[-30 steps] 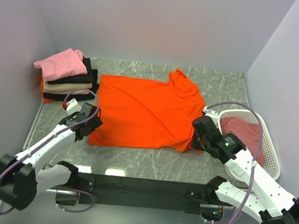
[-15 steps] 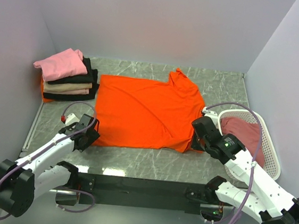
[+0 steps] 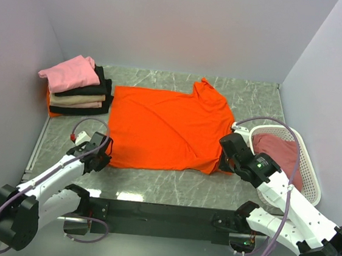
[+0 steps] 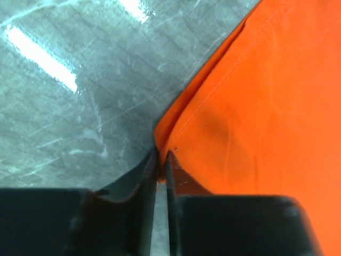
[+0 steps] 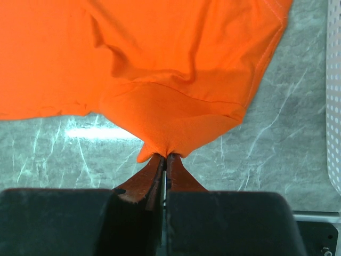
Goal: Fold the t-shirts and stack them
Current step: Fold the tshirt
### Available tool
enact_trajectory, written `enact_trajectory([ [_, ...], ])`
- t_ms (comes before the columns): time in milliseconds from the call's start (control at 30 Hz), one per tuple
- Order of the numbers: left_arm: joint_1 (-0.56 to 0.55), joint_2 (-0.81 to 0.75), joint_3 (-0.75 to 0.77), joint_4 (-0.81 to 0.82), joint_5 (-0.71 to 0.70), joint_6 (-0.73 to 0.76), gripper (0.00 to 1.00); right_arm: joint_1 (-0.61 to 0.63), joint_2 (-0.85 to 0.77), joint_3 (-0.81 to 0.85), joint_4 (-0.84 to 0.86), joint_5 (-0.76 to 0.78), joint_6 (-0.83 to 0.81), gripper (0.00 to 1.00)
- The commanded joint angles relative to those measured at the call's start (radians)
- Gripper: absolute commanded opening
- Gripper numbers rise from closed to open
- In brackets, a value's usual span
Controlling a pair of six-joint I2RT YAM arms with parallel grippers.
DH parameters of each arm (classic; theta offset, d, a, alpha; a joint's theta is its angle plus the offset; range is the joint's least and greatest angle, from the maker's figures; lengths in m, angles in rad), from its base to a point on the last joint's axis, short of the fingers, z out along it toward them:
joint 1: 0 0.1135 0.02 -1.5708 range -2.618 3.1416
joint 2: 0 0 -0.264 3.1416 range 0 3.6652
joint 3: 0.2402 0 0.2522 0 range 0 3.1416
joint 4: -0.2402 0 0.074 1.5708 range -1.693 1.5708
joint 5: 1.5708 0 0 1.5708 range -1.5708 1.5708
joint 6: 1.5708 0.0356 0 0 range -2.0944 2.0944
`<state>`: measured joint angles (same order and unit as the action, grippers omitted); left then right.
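A large orange t-shirt lies spread flat on the marble table. My left gripper sits at its near left corner. In the left wrist view the jaws are shut on the hem corner of the orange t-shirt. My right gripper is at the near right corner. In the right wrist view it is shut on a bunched fold of the orange t-shirt, lifted slightly off the table. A stack of folded t-shirts, pink one on top, sits at the far left.
A white lattice basket stands at the right beside my right arm, with a dusty rose t-shirt inside. Walls close in the table on the left, back and right. A black rail with the arm bases runs along the near edge.
My left gripper has moved toward the near edge to the shirt's near left corner and closed on the hem. The right gripper has kept its hold and place.
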<state>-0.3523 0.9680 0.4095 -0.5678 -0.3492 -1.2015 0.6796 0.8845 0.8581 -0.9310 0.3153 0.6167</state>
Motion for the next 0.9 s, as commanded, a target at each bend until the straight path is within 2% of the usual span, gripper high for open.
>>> enact_trajectory([
  [0,-0.004,-0.041,-0.002,-0.033,0.018,-0.003,0.09,-0.006,-0.016,0.002,0.001,0.045,0.015,0.00],
  [100,-0.004,-0.072,0.023,-0.061,0.019,0.014,0.01,-0.006,-0.022,0.010,-0.020,0.056,0.023,0.00],
  [400,-0.005,-0.149,0.089,-0.101,0.087,0.042,0.00,-0.006,-0.025,0.041,-0.068,0.065,0.043,0.00],
  [867,0.001,-0.252,0.221,-0.225,0.044,0.037,0.00,-0.006,-0.021,0.036,-0.072,0.033,0.054,0.00],
])
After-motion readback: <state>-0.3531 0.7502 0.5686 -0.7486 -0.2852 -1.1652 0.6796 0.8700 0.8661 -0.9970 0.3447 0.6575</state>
